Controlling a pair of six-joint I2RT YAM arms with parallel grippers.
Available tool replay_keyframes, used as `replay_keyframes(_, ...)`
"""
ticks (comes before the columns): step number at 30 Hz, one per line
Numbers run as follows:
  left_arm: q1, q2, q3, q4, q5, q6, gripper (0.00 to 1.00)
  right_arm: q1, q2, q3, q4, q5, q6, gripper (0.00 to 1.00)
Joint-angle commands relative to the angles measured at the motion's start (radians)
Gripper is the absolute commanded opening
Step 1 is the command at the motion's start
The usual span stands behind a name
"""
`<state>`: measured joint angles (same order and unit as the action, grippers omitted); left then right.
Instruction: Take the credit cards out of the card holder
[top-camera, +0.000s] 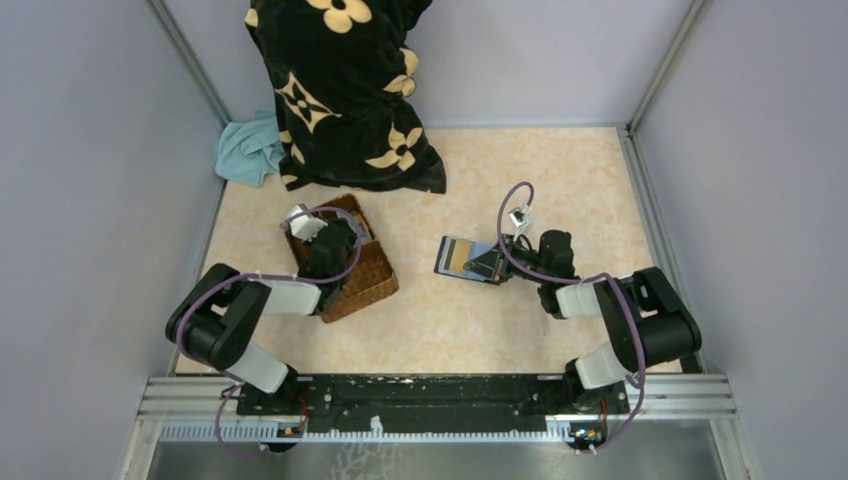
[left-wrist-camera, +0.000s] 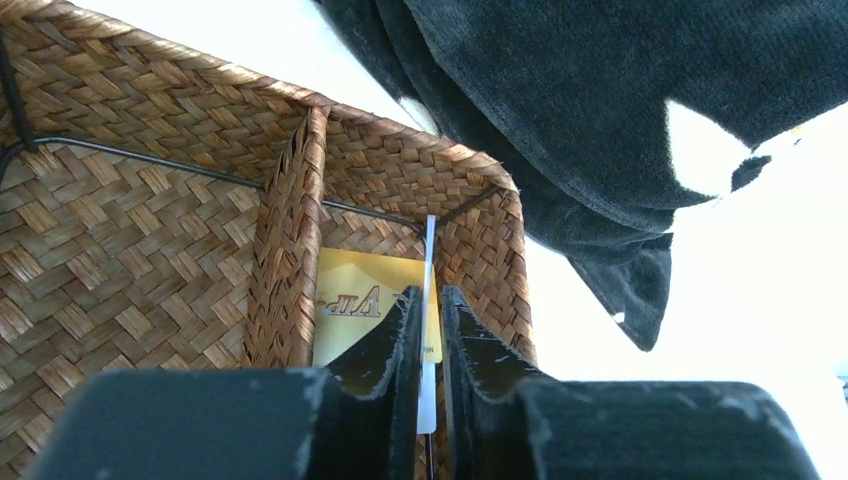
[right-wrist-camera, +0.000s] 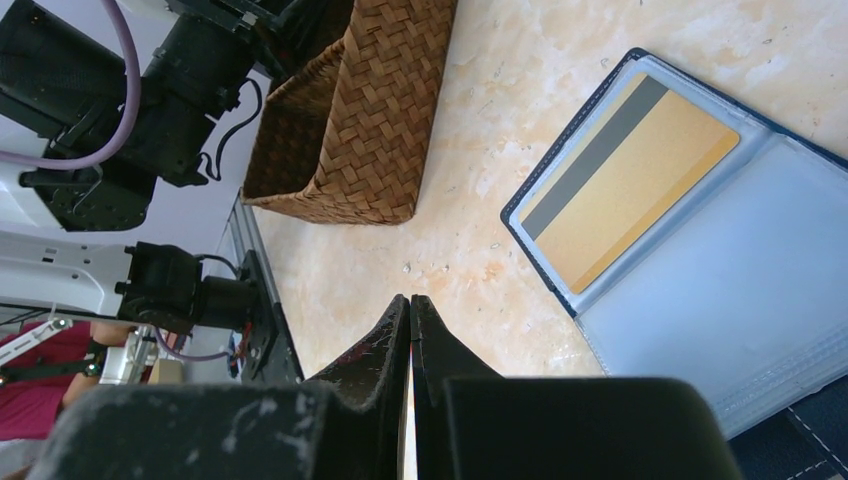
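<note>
Blanket (top-camera: 345, 95) behind basket (top-camera: 352, 268), card holder (top-camera: 468, 258) nearby

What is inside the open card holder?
One gold card with a grey stripe lies in the sleeve of the card holder nearer the basket. The other sleeve looks empty. One corner is hidden by the right gripper, and cards underneath cannot be seen.

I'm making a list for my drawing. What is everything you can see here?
card holder: one, navy, pale blue inside, open, middle right.
gold card: one, grey stripe, in the card holder.
yellow card: one, lying in the basket.
white card: one, edge-on in left hand.
basket: one, brown wicker, middle left.
blanket: one, black, cream flowers, back.
cloth: one, teal, back left.
left hand: black, slightly open around white card, over basket.
right hand: black, shut, by card holder.
</note>
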<state>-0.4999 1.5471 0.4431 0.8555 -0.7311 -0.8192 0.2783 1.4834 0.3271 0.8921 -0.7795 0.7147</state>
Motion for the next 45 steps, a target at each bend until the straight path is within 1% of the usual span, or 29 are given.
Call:
replay_keyframes(1,-0.010,-0.008,0.022,-0.046,0.005,0.002,0.25,-0.006,0.010,0.012,0.067,-0.012,-0.011,0.02)
replay_keyframes(4,-0.009,-0.052,0.013,-0.068,-0.002,0.022,0.40,-0.006,0.021,0.010,0.086,-0.014,-0.001,0.02)
replay_keyframes(6,-0.011,-0.087,0.000,-0.081,-0.005,0.032,0.48,-0.006,0.028,0.008,0.101,-0.018,0.007,0.02)
replay_keyframes(10,-0.010,-0.165,-0.025,-0.102,-0.006,0.059,0.55,-0.005,0.036,0.008,0.121,-0.023,0.018,0.02)
replay_keyframes(14,-0.010,-0.253,-0.039,-0.123,-0.007,0.090,0.58,-0.006,0.035,0.007,0.125,-0.023,0.019,0.02)
replay_keyframes(18,-0.010,-0.320,-0.012,-0.149,0.026,0.156,0.59,-0.006,0.032,0.005,0.129,-0.023,0.019,0.02)
replay_keyframes(21,-0.011,-0.326,0.027,-0.176,0.109,0.214,0.58,-0.005,0.019,0.009,0.119,-0.012,0.016,0.02)
replay_keyframes(24,-0.018,-0.313,0.055,-0.194,0.218,0.242,0.58,-0.005,-0.007,0.018,0.073,0.004,-0.004,0.02)
replay_keyframes(27,-0.057,-0.319,0.062,-0.212,0.230,0.270,0.59,-0.005,-0.050,0.033,-0.018,0.050,-0.055,0.02)
replay_keyframes(29,-0.105,-0.331,0.070,-0.227,0.200,0.320,0.59,0.000,-0.087,0.059,-0.134,0.109,-0.119,0.02)
replay_keyframes(33,-0.201,-0.328,0.113,-0.272,0.166,0.421,0.58,0.053,-0.169,0.130,-0.419,0.312,-0.279,0.02)
replay_keyframes(35,-0.241,-0.304,0.140,-0.290,0.179,0.445,0.57,0.076,-0.199,0.146,-0.470,0.393,-0.306,0.02)
replay_keyframes(37,-0.283,-0.273,0.168,-0.294,0.189,0.467,0.56,0.090,-0.231,0.148,-0.482,0.466,-0.310,0.02)
replay_keyframes(39,-0.326,-0.237,0.202,-0.303,0.191,0.486,0.56,0.125,-0.263,0.160,-0.514,0.573,-0.335,0.04)
replay_keyframes(42,-0.407,-0.209,0.251,-0.318,0.178,0.553,0.56,0.220,-0.275,0.226,-0.618,0.872,-0.436,0.06)
replay_keyframes(44,-0.432,-0.202,0.259,-0.323,0.189,0.584,0.56,0.265,-0.250,0.272,-0.670,1.005,-0.462,0.09)
replay_keyframes(45,-0.435,-0.205,0.252,-0.326,0.198,0.582,0.56,0.272,-0.237,0.286,-0.675,1.036,-0.452,0.12)
